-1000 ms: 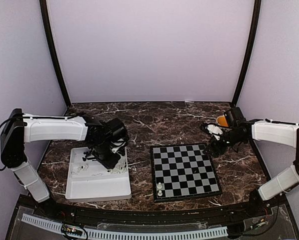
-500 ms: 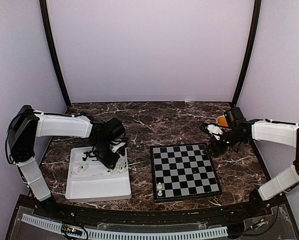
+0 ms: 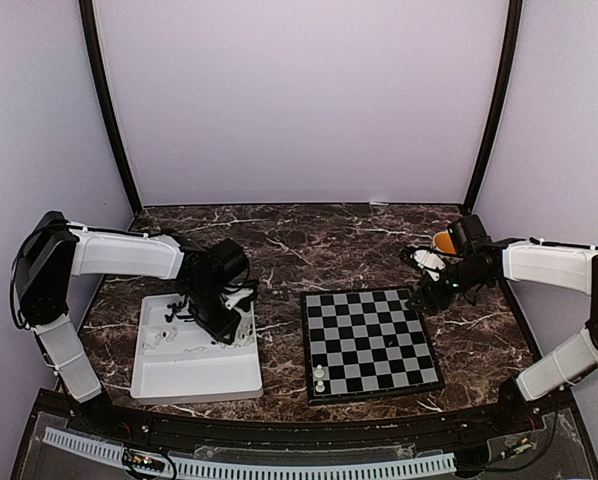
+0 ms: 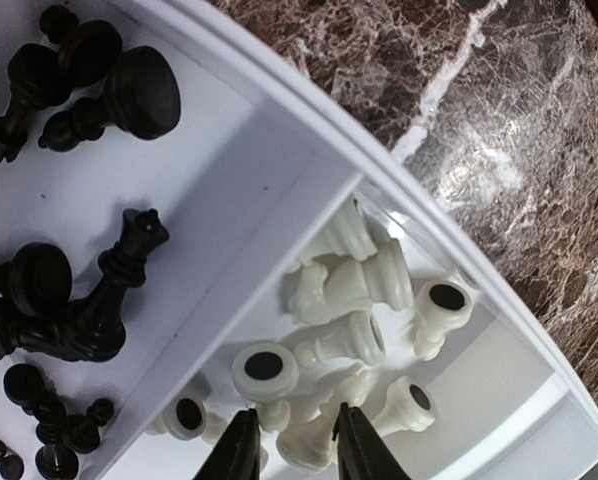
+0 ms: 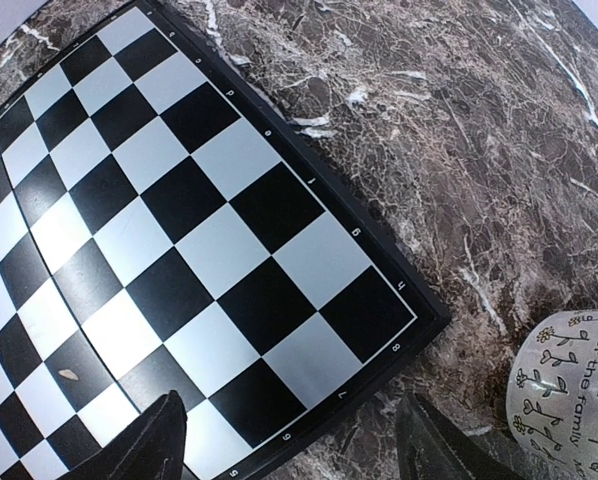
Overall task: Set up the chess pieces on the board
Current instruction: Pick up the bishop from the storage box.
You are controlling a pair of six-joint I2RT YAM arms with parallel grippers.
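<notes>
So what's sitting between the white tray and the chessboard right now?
Nothing: only a bare strip of marble tabletop separates the tray from the board, as the top view shows.

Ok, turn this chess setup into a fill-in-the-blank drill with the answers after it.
1. In the tray, a divider separates the white pieces from the ____ ones.
2. The left gripper hangs over the tray's ____ pieces.
3. The board carries just ____ standing pieces, at its near-left corner.
4. The right gripper, beside the mug, is ____, with nothing between its fingers.

Missing words: black; white; two; open
</notes>
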